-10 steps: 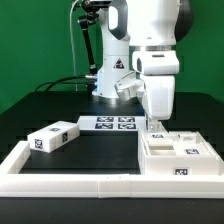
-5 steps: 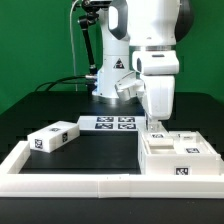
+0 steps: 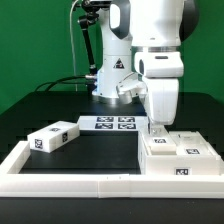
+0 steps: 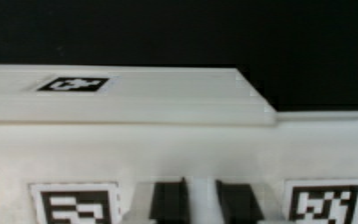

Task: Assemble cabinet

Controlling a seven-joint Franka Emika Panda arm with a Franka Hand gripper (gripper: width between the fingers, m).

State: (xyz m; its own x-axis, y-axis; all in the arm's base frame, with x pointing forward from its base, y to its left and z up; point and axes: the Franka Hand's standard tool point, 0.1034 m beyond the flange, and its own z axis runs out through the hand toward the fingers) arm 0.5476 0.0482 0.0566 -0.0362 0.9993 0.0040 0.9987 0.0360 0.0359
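The cabinet body (image 3: 178,160) sits on the black bench (image 3: 100,150) at about 4 o'clock in the exterior view, tucked into the corner of the low white border frame (image 3: 70,182). Its top carries smaller white panels, each with a square tag. The gripper (image 3: 160,126) hangs straight down at the body's far edge, at roughly 11 o'clock of the body. Its fingertips are hidden by the wrist housing and the white parts below, so I cannot tell whether they are apart or together.

From the gripper, the marker board (image 3: 112,123) lies flat on the bench toward 9 o'clock, near but apart. A loose white block (image 3: 55,137) with tags on its end and top lies farther out toward 8 o'clock, well apart from the cabinet body and just inside the frame. The arm's base (image 3: 110,75) stands behind the marker board, and a cable (image 3: 60,85) trails off from it toward 9 o'clock.

The wrist view looks closely onto the cabinet body (image 4: 140,140). A flat white panel bears one tag (image 4: 76,84), and two more tags are on a nearer white face. The picture is blurred there.
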